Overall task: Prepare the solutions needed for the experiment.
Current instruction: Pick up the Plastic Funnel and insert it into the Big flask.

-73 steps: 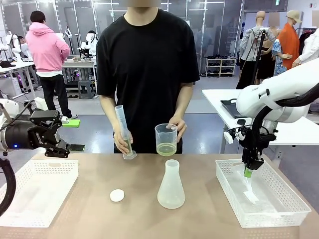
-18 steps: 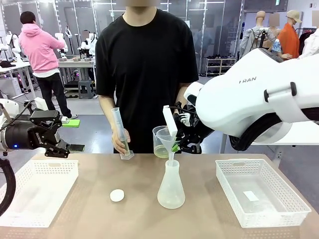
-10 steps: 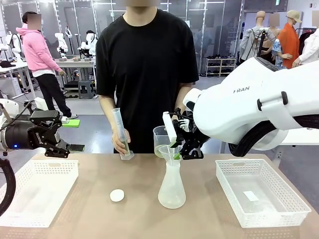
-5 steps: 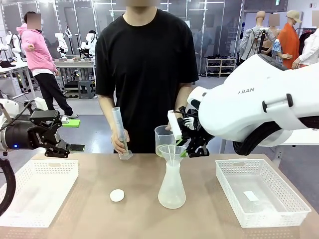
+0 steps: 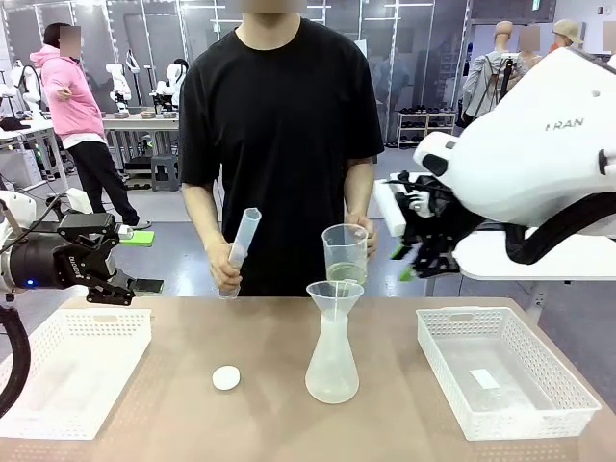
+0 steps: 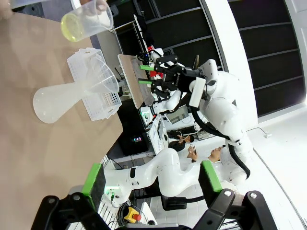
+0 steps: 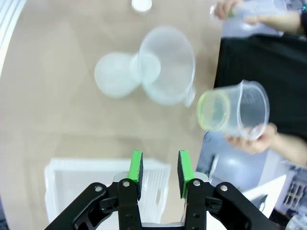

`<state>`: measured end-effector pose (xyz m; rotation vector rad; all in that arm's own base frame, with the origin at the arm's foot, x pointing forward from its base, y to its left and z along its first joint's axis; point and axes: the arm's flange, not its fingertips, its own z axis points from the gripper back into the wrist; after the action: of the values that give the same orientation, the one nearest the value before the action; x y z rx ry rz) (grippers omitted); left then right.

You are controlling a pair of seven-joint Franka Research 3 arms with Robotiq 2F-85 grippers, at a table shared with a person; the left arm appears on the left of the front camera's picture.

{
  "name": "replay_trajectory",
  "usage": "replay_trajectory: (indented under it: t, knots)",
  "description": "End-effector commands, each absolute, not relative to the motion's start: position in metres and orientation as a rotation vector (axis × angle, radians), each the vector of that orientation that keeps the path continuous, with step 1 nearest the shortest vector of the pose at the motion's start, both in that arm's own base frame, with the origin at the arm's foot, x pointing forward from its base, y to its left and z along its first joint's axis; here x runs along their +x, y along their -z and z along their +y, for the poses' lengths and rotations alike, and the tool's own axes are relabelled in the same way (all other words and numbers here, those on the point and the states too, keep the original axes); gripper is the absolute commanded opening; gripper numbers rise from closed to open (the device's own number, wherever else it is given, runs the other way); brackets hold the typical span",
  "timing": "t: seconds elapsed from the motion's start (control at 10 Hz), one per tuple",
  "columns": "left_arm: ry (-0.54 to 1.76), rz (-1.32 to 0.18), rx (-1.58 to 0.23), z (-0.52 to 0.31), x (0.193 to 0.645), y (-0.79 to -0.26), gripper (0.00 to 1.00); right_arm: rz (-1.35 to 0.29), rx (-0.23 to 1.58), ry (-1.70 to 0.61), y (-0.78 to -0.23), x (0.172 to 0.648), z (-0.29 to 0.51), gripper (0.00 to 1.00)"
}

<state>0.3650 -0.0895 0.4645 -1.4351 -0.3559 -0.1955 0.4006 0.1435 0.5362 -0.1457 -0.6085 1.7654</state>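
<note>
The solutions [image 5: 346, 273] lie as a shallow, pale yellow-green layer at the bottom of a clear beaker [image 5: 346, 248]. The person's left hand [image 5: 365, 234] holds the beaker upright in the air, over the far side of the tabletop [image 5: 192, 423]. Just below it, a touch toward 7 o'clock, a funnel [image 5: 334, 296] stands in the neck of a frosted conical flask [image 5: 331, 364] at the middle of the tabletop.

At the beaker's 9 o'clock the person's right hand [image 5: 226, 277] grips the foot of a graduated cylinder [image 5: 242, 248], which leans with its mouth toward 1 o'clock. A small white disc [image 5: 226, 378] lies flat at the flask's 9 o'clock, apart from it.

The right tool [image 5: 406, 262] hangs in the air at the beaker's 3 o'clock, near it but not touching. Its green pads [image 7: 136, 173] stand a little apart with nothing between them. Below it, at the flask's 3 o'clock, a white mesh basket [image 5: 568, 385] holds one small clear item that I cannot make out.

A second white basket [image 5: 125, 322] sits at 9 o'clock past the disc, and the left tool [image 6: 149, 181] hovers above it, its fingers spread wide and gripping nothing.
</note>
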Motion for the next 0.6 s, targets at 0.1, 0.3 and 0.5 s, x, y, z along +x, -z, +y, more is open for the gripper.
replay_trajectory:
  t: [0.1, 0.3, 0.5]
  knots:
    - [0.198, -0.348, -1.445, -0.089, 0.364, -0.466, 1.00, -0.456, -0.197, -1.662, -0.543, 0.414, 0.097, 0.33]
    - [0.198, -0.348, -1.445, -0.089, 0.364, -0.466, 1.00, -0.416, -0.206, -1.589, -0.542, 0.419, 0.073, 0.33]
    - [0.198, -0.348, -1.445, -0.089, 0.364, -0.466, 1.00, -0.354, -0.214, -1.551, -0.537, 0.422, 0.056, 0.33]
